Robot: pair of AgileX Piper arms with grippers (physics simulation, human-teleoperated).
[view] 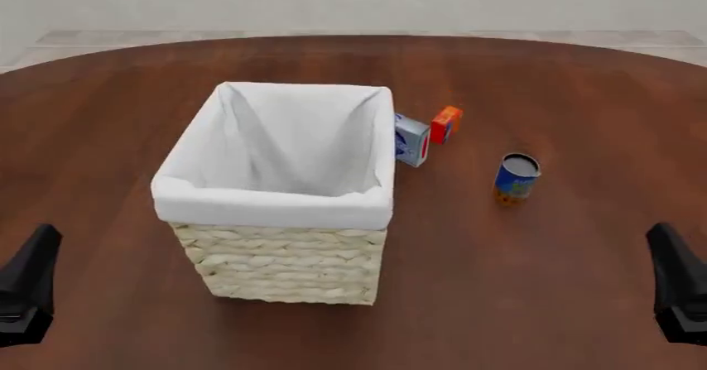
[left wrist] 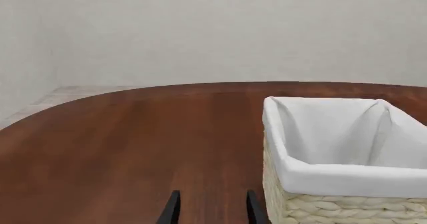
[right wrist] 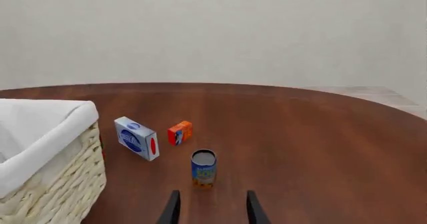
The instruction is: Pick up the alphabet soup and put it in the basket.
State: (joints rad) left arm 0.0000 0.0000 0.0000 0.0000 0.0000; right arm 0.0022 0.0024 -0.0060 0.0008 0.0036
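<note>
The alphabet soup (view: 516,177) is a small blue can with an orange-yellow base and grey lid, standing upright on the table right of the basket (view: 278,234). The right wrist view shows the alphabet soup (right wrist: 203,168) just ahead of my right gripper (right wrist: 209,209), whose fingers stand apart with nothing between them. The basket is cream wicker with a white liner and looks empty. My left gripper (left wrist: 209,209) is open beside the basket (left wrist: 333,209). In the front view only dark parts of both arms show at the lower corners.
A small blue-and-white box (view: 411,141) leans by the basket's far right corner, with a small orange-red box (view: 445,124) just beyond it. The brown table's (view: 574,287) curved far edge meets a pale floor and wall.
</note>
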